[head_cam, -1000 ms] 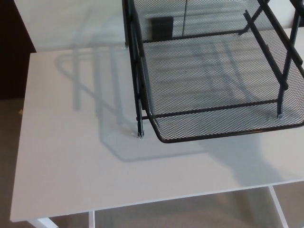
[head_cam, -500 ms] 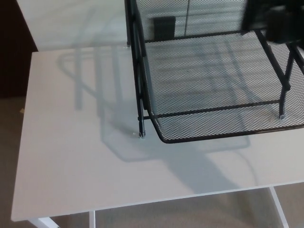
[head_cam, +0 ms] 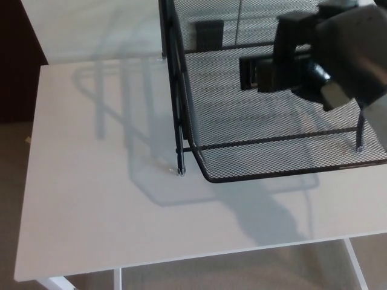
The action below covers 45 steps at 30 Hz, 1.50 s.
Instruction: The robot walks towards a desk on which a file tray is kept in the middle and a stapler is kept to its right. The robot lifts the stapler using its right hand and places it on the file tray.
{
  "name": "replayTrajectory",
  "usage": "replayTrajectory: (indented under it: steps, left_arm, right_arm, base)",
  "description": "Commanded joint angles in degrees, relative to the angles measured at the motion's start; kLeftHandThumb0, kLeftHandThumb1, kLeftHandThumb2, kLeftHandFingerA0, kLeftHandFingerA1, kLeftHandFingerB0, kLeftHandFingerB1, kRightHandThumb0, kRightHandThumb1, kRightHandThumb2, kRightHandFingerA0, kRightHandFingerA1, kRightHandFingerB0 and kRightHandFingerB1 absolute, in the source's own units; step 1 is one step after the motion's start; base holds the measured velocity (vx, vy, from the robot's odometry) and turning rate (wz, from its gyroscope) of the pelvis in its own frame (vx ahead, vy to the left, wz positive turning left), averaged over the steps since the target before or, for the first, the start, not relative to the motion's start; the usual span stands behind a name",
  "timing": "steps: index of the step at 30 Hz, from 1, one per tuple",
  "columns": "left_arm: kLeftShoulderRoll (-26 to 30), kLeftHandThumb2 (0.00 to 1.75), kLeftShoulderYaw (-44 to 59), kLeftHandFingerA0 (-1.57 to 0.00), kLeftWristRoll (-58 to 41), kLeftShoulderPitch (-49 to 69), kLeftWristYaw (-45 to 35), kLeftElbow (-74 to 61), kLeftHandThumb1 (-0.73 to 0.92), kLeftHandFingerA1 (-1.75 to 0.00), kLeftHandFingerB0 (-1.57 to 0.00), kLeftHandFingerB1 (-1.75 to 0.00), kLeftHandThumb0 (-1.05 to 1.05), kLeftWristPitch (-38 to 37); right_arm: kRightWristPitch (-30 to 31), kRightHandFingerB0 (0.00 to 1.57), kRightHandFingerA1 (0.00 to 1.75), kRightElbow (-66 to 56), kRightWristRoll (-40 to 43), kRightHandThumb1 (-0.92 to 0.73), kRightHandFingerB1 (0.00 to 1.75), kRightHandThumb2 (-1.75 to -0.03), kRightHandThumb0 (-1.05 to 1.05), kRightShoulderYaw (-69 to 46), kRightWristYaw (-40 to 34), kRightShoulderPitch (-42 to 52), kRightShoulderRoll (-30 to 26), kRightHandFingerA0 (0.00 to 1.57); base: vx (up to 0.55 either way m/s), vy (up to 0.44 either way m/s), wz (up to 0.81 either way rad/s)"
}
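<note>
A black wire-mesh file tray (head_cam: 260, 175) stands on the white desk (head_cam: 91, 181), filling the upper right of the head view. My right hand (head_cam: 314, 60) reaches in from the right and hovers above the tray's mesh floor. It is shut on a black stapler (head_cam: 257, 74), which sticks out to the left of the fingers (head_cam: 293, 33). The stapler is above the tray and appears clear of the mesh. My left hand does not show.
The tray's left corner post (head_cam: 179, 151) stands near the desk's middle. A dark rectangular object (head_cam: 207, 35) shows through the mesh behind the tray. Dark furniture (head_cam: 18, 60) stands left of the desk, with floor (head_cam: 12, 181) below it. The desk's front edge (head_cam: 181, 261) runs along the bottom.
My right hand has come in from the upper right, moving left and down over the tray with the stapler in it. The tray has stayed put.
</note>
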Motion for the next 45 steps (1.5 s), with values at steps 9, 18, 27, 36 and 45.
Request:
replayTrajectory:
  steps: [9,18,27,36,45]
  left_arm:
    - [0.3,0.65,0.1,-0.33,-0.1,0.1,0.4,-0.1,0.89,-0.48,-0.28,-0.38,-0.55,-0.1]
    - [0.7,0.65,0.0,-0.33,0.1,0.0,0.5,-0.1,0.89,-0.48,-0.27,-0.38,-0.55,0.0]
    - [0.9,0.66,-0.7,-0.33,0.7,-0.2,0.4,0.0,0.90,-0.47,-0.28,-0.39,-0.55,0.1]
    - [1.1,0.66,-1.1,-0.34,0.8,-0.1,0.3,0.2,0.91,-0.47,-0.29,-0.39,-0.56,-1.1]
    - [2.1,0.66,-1.6,-0.33,1.2,-0.7,0.3,-0.5,0.90,-0.47,-0.29,-0.39,-0.55,0.0]
  right_arm:
    - [4.8,0.53,1.07,0.8,-5.5,-0.65,0.37,-0.59,-0.39,4.4,15.0,-2.4,-2.7,0.74]
    - [7.7,0.00,0.15,-5.8,-4.4,-0.42,0.13,-0.78,-0.75,2.7,23.1,-4.0,-3.3,0.00]
    - [8.9,0.00,0.19,-14.3,-1.5,-0.48,0.14,-0.90,-0.88,-1.6,29.6,-4.8,-4.9,0.00]
    - [15.2,0.12,0.07,-35.4,11.6,-0.57,0.12,-0.90,-0.96,-22.6,38.6,6.0,-11.0,0.00]
    - [22.0,0.11,0.33,-39.7,32.3,-0.53,0.35,-0.72,-0.87,-72.8,45.0,25.7,-6.5,0.06]
  base:
    - [0.00,0.000,0.00]
    - [0.00,0.000,0.00]
    - [0.00,0.000,0.00]
    - [0.00,0.000,0.00]
    - [0.00,0.000,0.00]
